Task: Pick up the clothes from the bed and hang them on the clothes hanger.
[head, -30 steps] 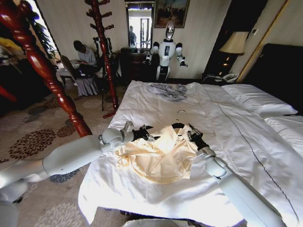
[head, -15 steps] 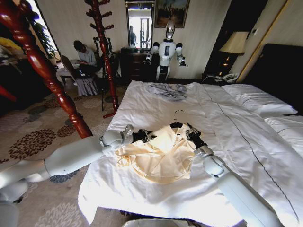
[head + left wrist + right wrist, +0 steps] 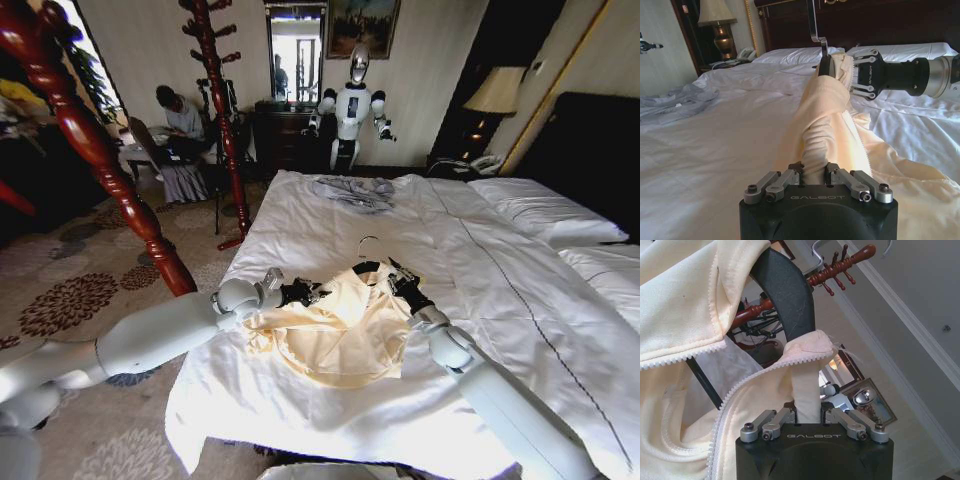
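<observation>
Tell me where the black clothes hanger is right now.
In the head view the clothes hanger is inside the cream shirt's collar, lifted just above the bed, beside the right gripper; the left gripper pinches the shirt's other side.

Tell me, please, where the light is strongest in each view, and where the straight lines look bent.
Head view: window glare top left; sun patch on the bed; wall edges bow outward. Left wrist view: the clothes lit evenly, dark headboard. Right wrist view: bright cream shirt beside the dark clothes hanger.
</observation>
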### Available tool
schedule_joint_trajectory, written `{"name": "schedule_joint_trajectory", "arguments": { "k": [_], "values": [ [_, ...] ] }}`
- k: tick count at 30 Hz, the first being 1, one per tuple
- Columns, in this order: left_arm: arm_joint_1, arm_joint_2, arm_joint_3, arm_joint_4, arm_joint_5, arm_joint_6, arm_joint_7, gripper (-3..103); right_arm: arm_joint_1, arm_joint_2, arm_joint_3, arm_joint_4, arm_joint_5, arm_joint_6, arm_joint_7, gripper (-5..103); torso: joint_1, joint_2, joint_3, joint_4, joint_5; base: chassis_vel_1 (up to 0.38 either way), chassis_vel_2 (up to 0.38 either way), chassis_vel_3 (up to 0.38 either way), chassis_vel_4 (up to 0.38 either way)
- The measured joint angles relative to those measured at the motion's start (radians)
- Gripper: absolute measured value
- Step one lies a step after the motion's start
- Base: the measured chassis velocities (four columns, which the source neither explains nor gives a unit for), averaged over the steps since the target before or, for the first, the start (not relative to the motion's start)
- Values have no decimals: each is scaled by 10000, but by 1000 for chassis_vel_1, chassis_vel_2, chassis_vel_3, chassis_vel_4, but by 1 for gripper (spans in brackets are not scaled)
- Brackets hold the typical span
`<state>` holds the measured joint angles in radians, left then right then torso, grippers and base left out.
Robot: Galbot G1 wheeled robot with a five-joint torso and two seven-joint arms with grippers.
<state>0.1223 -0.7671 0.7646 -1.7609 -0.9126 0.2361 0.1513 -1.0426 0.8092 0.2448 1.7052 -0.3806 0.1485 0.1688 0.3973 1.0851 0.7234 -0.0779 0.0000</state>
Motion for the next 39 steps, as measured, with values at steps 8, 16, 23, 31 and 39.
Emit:
{"name": "schedule_joint_trajectory", "arguments": {
  "k": [8, 16, 23, 31, 39],
  "values": [
    [222, 52, -201, -195, 303, -204, -115, 18, -117, -77, -13, 248, 126, -159, -42, 38, 1, 0, 0, 1, -3, 0, 0, 0, 0],
    [523, 179, -334, -245, 504, -353, -126, 18, -191, -66, 39, 304, 267, -302, 157, 71, 0, 0, 0, 2, 1, 0, 0, 0, 0],
    [859, 218, -667, -271, 603, -543, -197, 18, -414, -147, 241, 435, 438, -428, 215, 92, 0, 0, 0, 0, 0, 0, 0, 0, 0],
    [1348, 312, -1316, -442, 498, -822, -401, 18, -974, -263, 786, 540, 1046, -647, 391, 100, 0, 0, 0, 0, 0, 0, 0, 0, 0],
    [2443, 774, -2644, -1156, 349, -721, -750, 18, -1449, -250, 1052, 633, 3544, -1200, 854, 100, 0, 0, -1, -4, 0, 0, 0, 0, 0]
  ]
}}
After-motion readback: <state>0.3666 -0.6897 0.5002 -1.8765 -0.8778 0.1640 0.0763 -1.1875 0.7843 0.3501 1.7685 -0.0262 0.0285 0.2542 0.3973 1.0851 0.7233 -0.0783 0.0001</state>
